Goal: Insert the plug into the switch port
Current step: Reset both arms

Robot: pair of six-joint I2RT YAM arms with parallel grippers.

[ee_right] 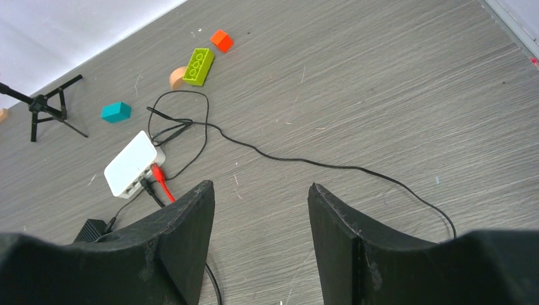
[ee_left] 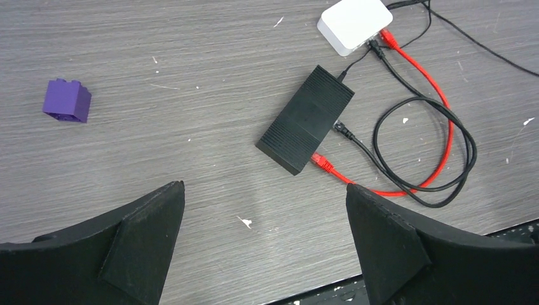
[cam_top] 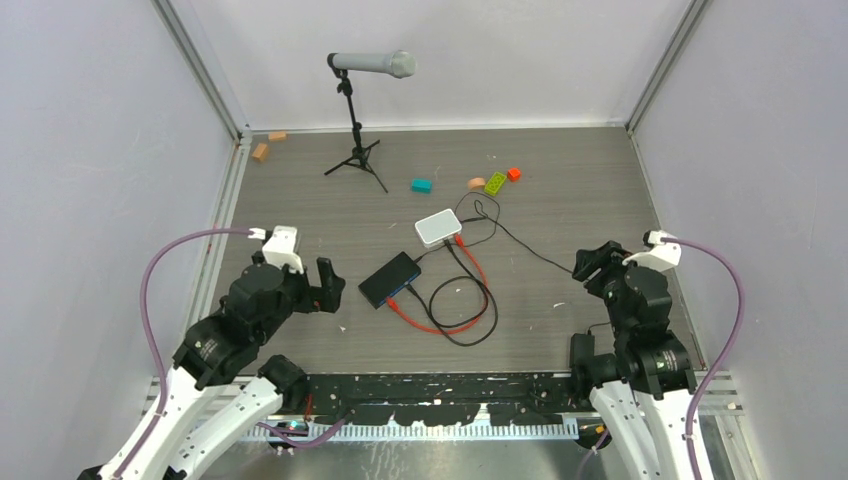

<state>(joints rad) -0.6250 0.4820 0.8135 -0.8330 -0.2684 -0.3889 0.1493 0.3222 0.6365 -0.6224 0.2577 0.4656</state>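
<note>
Black switch [cam_top: 390, 278] and red plug [ee_left: 322, 163] on the counter [cam_top: 560, 200], both jaws empty.
Top view: flat switch on grey wood-grain, blue port edge [cam_top: 402, 288] toward the arms, plug against it. Left wrist: left jaws wide; ribbed switch top, plug seating unclear. Right wrist: right jaws parted; rounded white box [ee_right: 130, 163], plug hidden.

You are getting bright, even overhead light — shadows are lying soft and short on the surface [cam_top: 560, 190]. Details are showing sharp, the near jaws reading as flat black.
</note>
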